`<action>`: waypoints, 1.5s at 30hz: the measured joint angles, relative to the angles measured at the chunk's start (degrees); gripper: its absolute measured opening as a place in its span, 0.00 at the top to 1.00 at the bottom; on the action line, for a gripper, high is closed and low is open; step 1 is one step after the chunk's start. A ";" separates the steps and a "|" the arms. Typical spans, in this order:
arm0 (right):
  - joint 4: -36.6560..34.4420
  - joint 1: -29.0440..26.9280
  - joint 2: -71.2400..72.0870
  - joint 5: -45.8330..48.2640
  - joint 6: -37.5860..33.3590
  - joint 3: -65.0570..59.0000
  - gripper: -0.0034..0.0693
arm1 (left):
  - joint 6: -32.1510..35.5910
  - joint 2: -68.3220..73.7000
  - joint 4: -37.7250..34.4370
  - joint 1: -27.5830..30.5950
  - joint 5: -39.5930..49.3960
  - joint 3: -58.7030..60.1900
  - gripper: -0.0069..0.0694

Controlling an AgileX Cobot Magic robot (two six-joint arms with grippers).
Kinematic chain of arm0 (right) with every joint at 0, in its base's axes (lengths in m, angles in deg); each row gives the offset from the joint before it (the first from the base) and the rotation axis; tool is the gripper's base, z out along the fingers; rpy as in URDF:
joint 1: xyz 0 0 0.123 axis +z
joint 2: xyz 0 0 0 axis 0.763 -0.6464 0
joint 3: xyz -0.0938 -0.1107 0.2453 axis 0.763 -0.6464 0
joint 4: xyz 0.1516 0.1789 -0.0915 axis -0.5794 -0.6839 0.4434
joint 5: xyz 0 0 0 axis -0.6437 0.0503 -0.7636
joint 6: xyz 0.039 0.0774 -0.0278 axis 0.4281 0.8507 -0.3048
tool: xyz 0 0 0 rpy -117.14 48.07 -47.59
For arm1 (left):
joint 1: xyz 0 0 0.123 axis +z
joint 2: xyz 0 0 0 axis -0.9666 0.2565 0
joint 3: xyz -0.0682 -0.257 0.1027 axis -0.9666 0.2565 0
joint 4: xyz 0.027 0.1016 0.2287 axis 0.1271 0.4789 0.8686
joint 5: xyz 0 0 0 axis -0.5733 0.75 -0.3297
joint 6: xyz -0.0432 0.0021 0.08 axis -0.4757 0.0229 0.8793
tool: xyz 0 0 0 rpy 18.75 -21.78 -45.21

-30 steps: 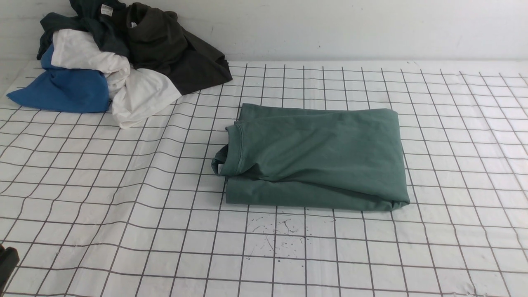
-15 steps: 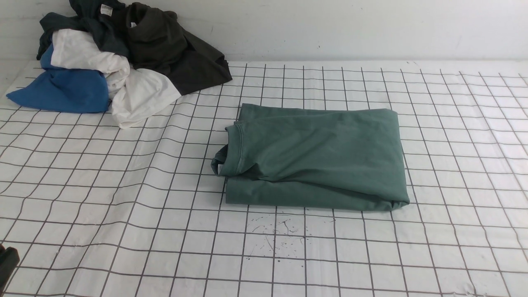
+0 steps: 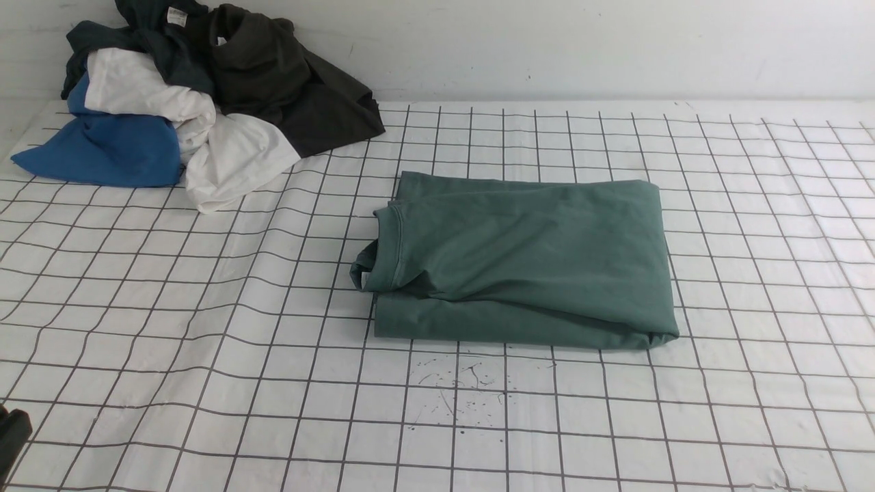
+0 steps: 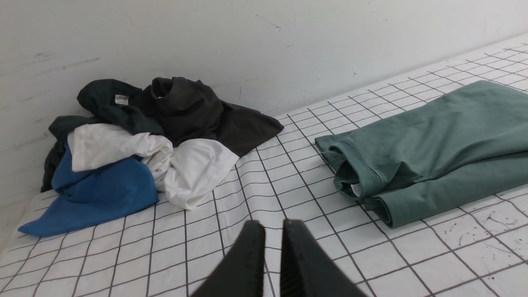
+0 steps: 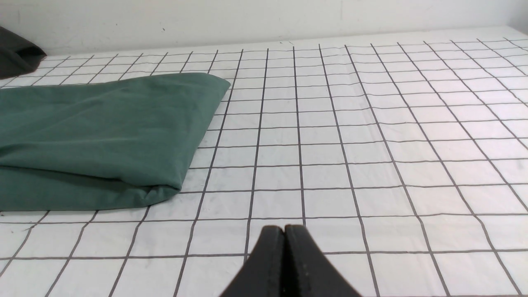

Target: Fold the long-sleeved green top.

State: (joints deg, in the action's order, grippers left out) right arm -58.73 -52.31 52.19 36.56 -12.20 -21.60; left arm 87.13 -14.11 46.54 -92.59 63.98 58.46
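left gripper (image 4: 269, 231): jaws nearly together with just a thin slit between them, holding nothing, hanging low over the checked cloth (image 3: 205, 328) well back from the shirt
right gripper (image 5: 284, 235): pads pressed flat together, empty too, parked over bare grid off to the shirt's right
what changed: honestly just the right gripper, lower and turned compared with a second ago, the shirt and left arm look identical, no cloth shifted
what that means: my read is the folding is basically finished and the arms have pulled back to rest, nothing left to tug
green long-sleeved top (image 3: 526, 263): sits mid-table, slightly right of centre, folded into a flat rectangle, apart from both grippers
which way it points: ribbed collar (image 3: 383, 249) faces the robot's left, closed fold edge on the right
long axis: runs left to right across the table, tilted a bit
loose bit: collar loop pokes out past the left edge, so not super tidy
clothes pile (image 3: 191, 102): far-left corner, well apart from the top
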 joint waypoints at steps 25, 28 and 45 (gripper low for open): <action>-0.06 -0.06 0.00 0.06 0.02 0.00 0.97 | 0.05 0.00 -6.89 14.86 1.14 11.56 0.85; -0.06 -0.06 0.00 0.06 0.02 0.00 0.97 | 0.12 0.00 -7.05 14.86 1.19 11.56 0.85; -0.06 -0.06 0.00 0.06 0.07 0.00 0.97 | 0.12 0.00 -7.07 14.86 1.21 11.56 0.85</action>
State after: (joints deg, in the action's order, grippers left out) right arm -58.79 -52.37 52.19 36.62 -12.14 -21.60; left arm 87.25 -14.11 39.47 -77.73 65.19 70.02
